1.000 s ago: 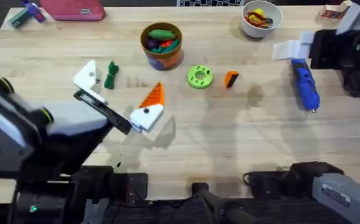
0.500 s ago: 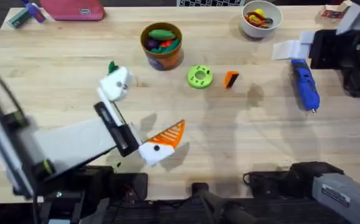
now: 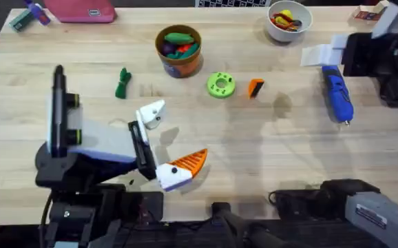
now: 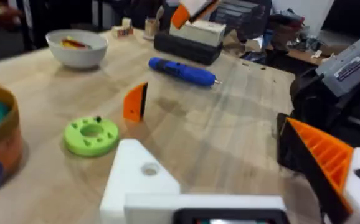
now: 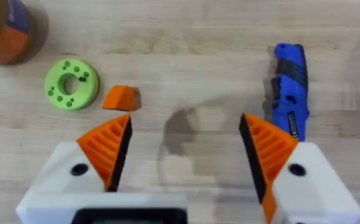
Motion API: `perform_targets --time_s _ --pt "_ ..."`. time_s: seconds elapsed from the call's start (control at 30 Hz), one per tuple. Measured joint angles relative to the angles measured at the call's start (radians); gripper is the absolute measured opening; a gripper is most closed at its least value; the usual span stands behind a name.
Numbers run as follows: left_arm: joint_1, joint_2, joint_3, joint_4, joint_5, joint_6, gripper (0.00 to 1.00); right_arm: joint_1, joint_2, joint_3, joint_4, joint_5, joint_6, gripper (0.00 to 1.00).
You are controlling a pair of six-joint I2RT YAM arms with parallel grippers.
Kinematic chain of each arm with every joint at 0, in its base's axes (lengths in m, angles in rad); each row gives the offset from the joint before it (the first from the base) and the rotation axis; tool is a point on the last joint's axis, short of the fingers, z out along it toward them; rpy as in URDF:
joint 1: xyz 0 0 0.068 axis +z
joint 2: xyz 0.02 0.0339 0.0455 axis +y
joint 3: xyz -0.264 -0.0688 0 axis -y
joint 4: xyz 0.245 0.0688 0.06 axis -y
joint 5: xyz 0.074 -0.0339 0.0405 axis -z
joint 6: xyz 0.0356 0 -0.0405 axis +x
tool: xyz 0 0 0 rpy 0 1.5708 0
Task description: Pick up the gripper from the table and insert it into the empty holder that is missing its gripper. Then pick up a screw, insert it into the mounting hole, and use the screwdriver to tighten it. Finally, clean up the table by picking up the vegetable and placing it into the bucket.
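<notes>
The gripper (image 3: 255,87), a small orange wedge pad, lies on the table right of a green disc (image 3: 220,85); the right wrist view shows the pad (image 5: 119,98) too. My left gripper (image 3: 166,141) is open over the near table. One finger is the bare white empty holder (image 3: 151,112), the other carries an orange pad (image 3: 189,162). In the left wrist view the holder (image 4: 139,180) points toward the loose pad (image 4: 135,101). My right gripper (image 5: 186,121) hangs open above the table, holding nothing. The blue screwdriver (image 3: 338,94) lies at the right. The dark green vegetable (image 3: 122,83) lies left of the orange-brown bucket (image 3: 178,49).
A white bowl (image 3: 289,19) with red and yellow bits stands at the back right. A black device (image 3: 381,62) with a white block sits at the right edge behind the screwdriver. A pink case (image 3: 82,10) lies at the back left. The bucket holds several toy pieces.
My left arm has swung and turned, carrying its open gripper right and toward the near edge. The vegetable, partly covered half a second ago, is in plain view. Nothing else moved.
</notes>
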Motion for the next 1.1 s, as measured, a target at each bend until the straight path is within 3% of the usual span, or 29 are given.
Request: perform_targets --time_s 0.13,0.47,1.1 --pt "0.0 0.001 0.0 -0.095 0.012 0.046 0.985 0.0 0.0 0.0 0.0 0.0 0.0 0.992" --pt "-0.001 0.0 0.0 -0.098 0.021 0.207 0.986 0.0 0.0 0.0 0.0 0.0 0.0 0.99" --pt "-0.001 0.0 0.001 -0.099 0.024 0.245 0.985 0.0 0.0 0.0 0.0 0.0 0.0 0.994"
